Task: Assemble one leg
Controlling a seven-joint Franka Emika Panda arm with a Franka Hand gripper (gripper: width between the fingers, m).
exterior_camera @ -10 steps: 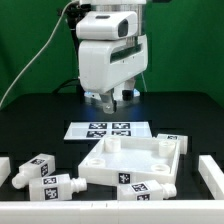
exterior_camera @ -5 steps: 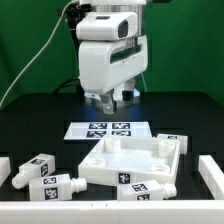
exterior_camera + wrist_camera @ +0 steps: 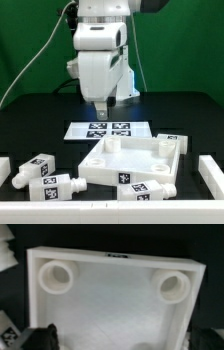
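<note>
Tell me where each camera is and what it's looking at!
Exterior view: sits off the arm and looks across the black table at the arm; the arm's white body and gripper show, with the marker board, the tabletop and loose legs nearer the camera.
Wrist view: rides on the wrist and looks down into the tabletop; only dark gripper fingertips show.
Shared: both see the tabletop.

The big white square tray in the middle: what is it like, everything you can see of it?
The tabletop is a white square tray, plastic by the look, with a low raised rim and round sockets at its corners; its floor looks finely textured. It lies flat, hollow side up, askew on the black table. Nothing grips it. A loose leg lies close along its front; whether they touch is unclear.
</note>
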